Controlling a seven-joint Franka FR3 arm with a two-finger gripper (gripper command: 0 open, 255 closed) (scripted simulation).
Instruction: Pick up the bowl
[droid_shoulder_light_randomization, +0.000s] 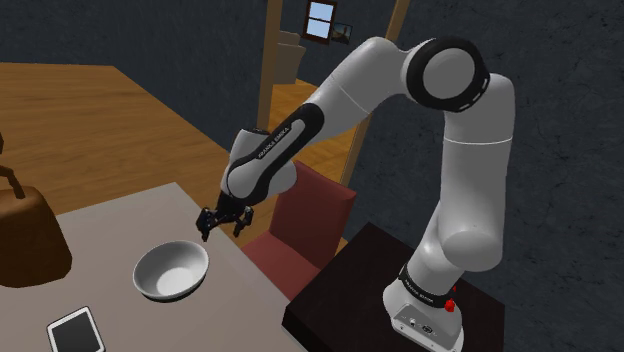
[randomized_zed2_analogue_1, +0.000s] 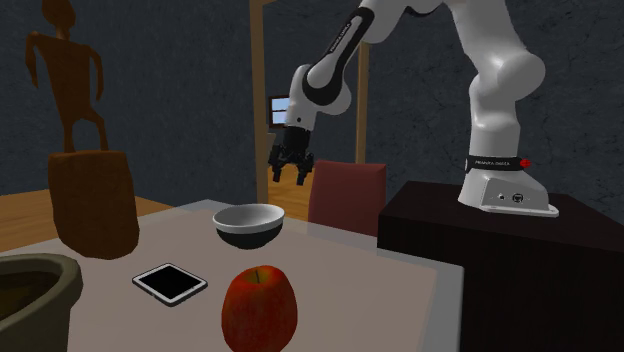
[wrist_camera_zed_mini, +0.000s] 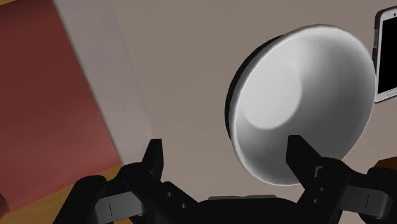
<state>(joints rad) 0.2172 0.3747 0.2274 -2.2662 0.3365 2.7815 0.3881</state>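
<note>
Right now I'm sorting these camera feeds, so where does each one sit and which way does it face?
Shoulder view: in front of the stand and off to one side, looking down over the table; the whole arm shows.
Second exterior view: low across the table, facing the arm past an apple; arm and stand show.
Wrist view: on the hand, looking down along the open claw; two fingers show.
Shared: all three see the bowl.

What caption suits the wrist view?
Open black gripper poised over the table beside the white bowl.
</note>
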